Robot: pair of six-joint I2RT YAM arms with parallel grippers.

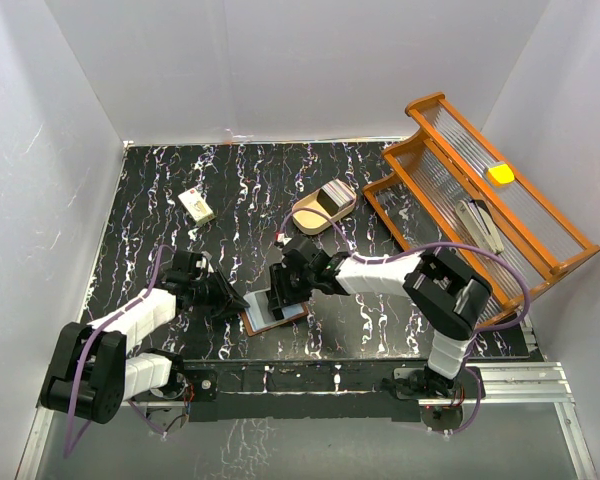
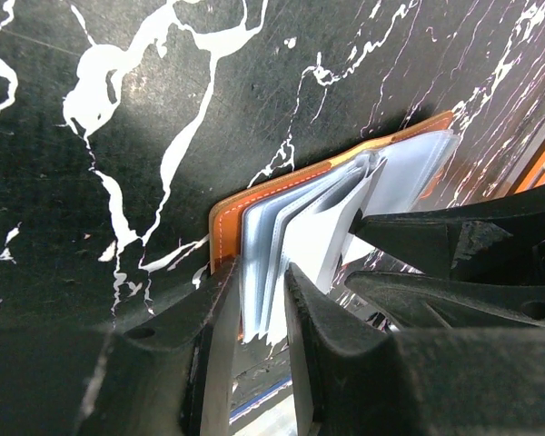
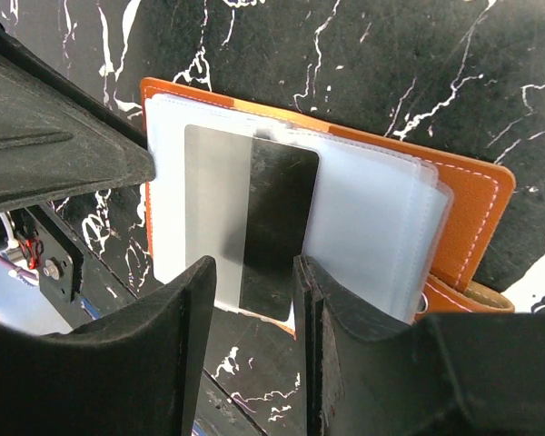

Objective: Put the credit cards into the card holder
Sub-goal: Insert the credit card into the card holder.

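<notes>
Left gripper (image 2: pixel 259 277) stands narrow, nipping the near edge of the clear sleeves (image 2: pixel 282 236) of the card holder (image 2: pixel 225 218), which lies open on the marbled table (image 1: pixel 160 180) between the two arms. That pinch should stay firm and lift one leaf only a little, so the pocket mouth gapes without dragging the holder. Just to its right, the right gripper (image 3: pixel 254 271) has its jaws partly apart astride the near end of a dark credit card (image 3: pixel 272 209) lying on or partly inside a sleeve; whether it truly clamps the card I cannot tell. The push should run straight along the pocket, flat and slow, or a corner may snag. Further right and back, the other credit cards (image 1: pixel 330 198) sit in the beige tray (image 1: pixel 308 215)
</notes>
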